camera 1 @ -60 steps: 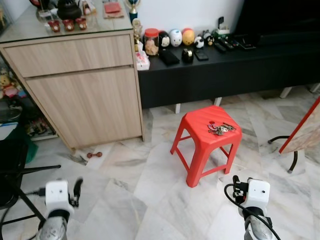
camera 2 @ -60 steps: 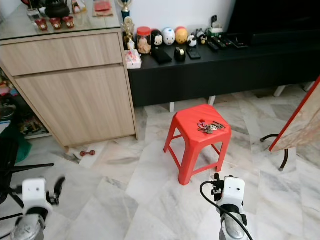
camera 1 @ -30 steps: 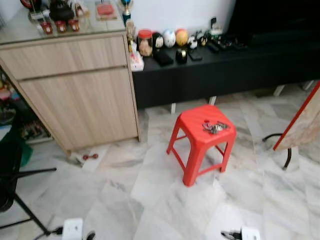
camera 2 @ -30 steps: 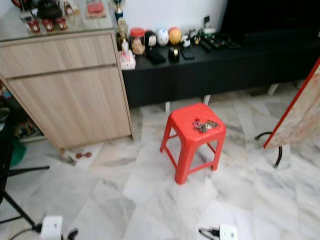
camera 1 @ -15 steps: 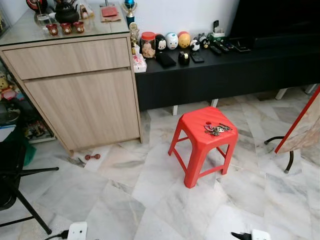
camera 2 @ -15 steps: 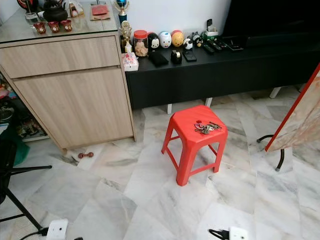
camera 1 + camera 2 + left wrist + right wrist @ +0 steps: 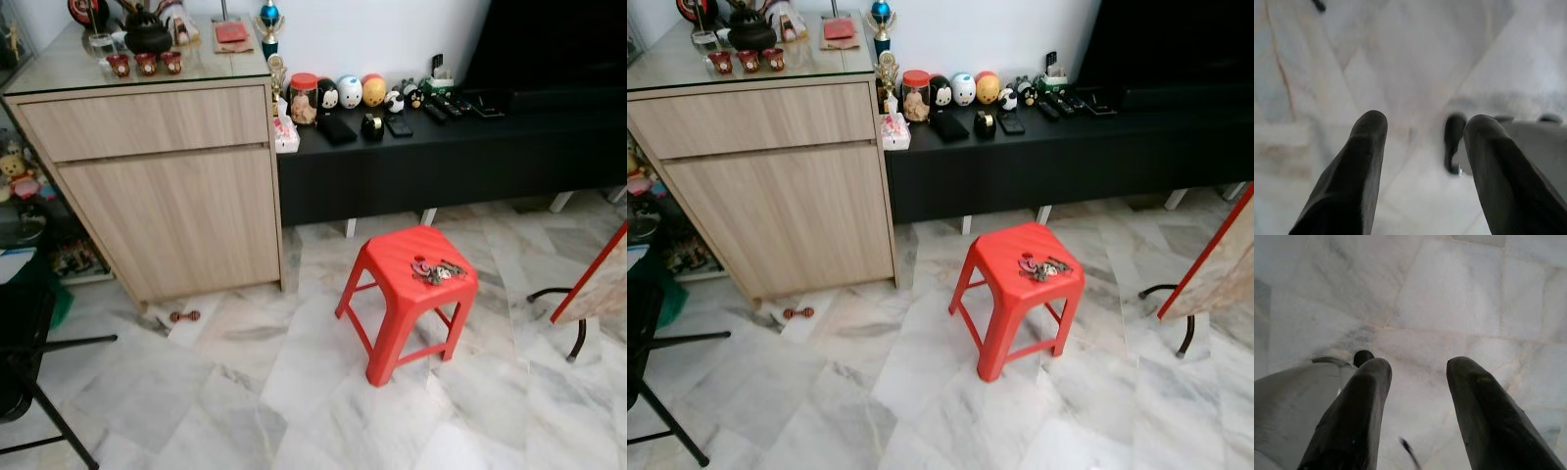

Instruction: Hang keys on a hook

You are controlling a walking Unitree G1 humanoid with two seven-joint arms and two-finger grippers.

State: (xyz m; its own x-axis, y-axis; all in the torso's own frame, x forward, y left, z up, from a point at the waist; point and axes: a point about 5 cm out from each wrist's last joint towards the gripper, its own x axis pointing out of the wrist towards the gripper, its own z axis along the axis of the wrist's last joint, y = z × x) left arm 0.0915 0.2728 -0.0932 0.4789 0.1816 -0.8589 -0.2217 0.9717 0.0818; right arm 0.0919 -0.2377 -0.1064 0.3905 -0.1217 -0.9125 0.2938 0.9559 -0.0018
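**Inspector A:** Location of the keys (image 7: 435, 270)?

**Inspector B:** Lying in a loose bunch on the red stool (image 7: 397, 257), near the seat's right edge. Nothing touches them. The stool stands on the marble floor (image 7: 245, 392), in front of the black bench (image 7: 460, 137).

**A:** Grippers?

**B:** Left gripper (image 7: 1422, 137) points down at the floor, fingers (image 7: 1359, 166) apart, nothing between them. Right gripper (image 7: 1415, 377) likewise: fingers (image 7: 1479, 406) apart over bare tile, empty. Both are well away from the stool.

**A:** Surroundings?

**B:** A wooden cabinet (image 7: 167, 186) stands at the bench's left end, touching it. Small red cups (image 7: 145, 63) and a dark teapot (image 7: 147, 35) sit on its glass top, towards the back left corner. A jar (image 7: 305, 96) and round figurines (image 7: 351, 91) line the bench's left end, with remotes (image 7: 465, 104) further right. A small red item (image 7: 183, 316) lies on the floor by the cabinet's base; I cannot tell what it is.
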